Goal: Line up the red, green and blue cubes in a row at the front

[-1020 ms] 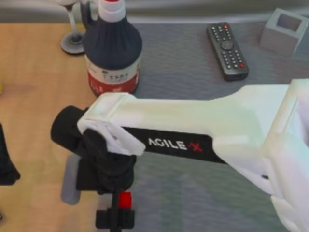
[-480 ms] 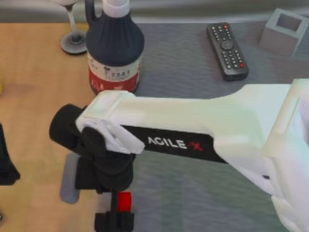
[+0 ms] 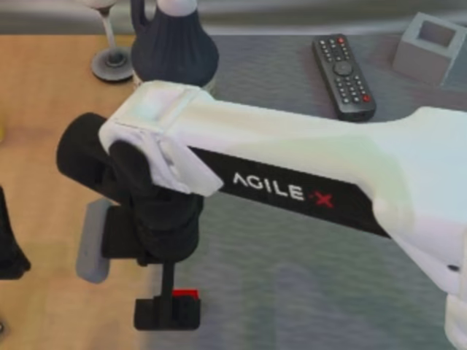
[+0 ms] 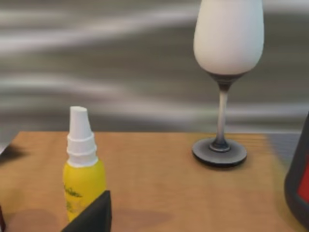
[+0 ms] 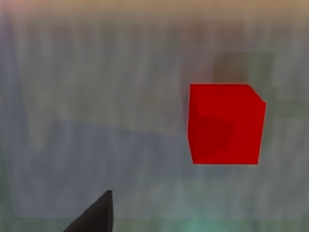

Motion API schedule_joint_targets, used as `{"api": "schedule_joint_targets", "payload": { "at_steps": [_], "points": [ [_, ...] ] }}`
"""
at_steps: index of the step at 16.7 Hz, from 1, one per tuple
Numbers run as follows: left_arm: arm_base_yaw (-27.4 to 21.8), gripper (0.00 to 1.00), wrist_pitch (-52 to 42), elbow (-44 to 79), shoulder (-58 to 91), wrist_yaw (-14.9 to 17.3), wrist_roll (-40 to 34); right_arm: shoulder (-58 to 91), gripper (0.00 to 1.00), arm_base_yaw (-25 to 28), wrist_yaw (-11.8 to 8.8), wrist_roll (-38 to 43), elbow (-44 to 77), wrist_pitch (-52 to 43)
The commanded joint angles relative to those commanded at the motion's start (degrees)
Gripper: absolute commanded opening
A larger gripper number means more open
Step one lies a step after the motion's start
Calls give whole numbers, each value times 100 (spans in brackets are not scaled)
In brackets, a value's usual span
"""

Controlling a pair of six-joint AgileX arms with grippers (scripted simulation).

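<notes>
From above, the right arm covers the lower part of the dark bottle, and its hand hides all but a sliver of the red cube. The left arm is cut off at the table's left edge. The green and blue cubes cannot be found.

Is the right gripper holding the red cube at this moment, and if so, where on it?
No. From above, the right gripper sits right over the red cube, hiding most of it. The right wrist view shows the cube with no finger touching it.
</notes>
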Motion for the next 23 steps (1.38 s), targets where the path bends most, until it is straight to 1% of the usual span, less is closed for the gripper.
{"api": "schedule_joint_targets", "payload": {
  "at_steps": [4, 5, 7, 9, 11, 16, 18, 19, 21, 23],
  "points": [
    [0, 100, 0, 0, 0, 0, 0, 21, 100, -39, 1, 10, -10, 15],
    [0, 100, 0, 0, 0, 0, 0, 28, 100, -103, 3, 66, 0, 15],
    [0, 100, 0, 0, 0, 0, 0, 61, 100, -418, 11, 347, 43, 17],
    [0, 100, 0, 0, 0, 0, 0, 114, 100, -939, 18, 799, 94, 15],
    [0, 100, 0, 0, 0, 0, 0, 185, 100, -1625, 23, 1371, 135, 4],
    [0, 100, 0, 0, 0, 0, 0, 389, 100, -3770, 45, 3035, 192, -42],
    [0, 100, 0, 0, 0, 0, 0, 436, 100, -4533, 58, 3657, 222, -35],
    [0, 100, 0, 0, 0, 0, 0, 446, 100, -4845, 63, 3931, 239, -23],
    [0, 100, 0, 0, 0, 0, 0, 446, 100, -5278, 68, 4345, 273, 9],
    [0, 100, 0, 0, 0, 0, 0, 439, 100, -5468, 68, 4532, 291, 31]
  ]
}}
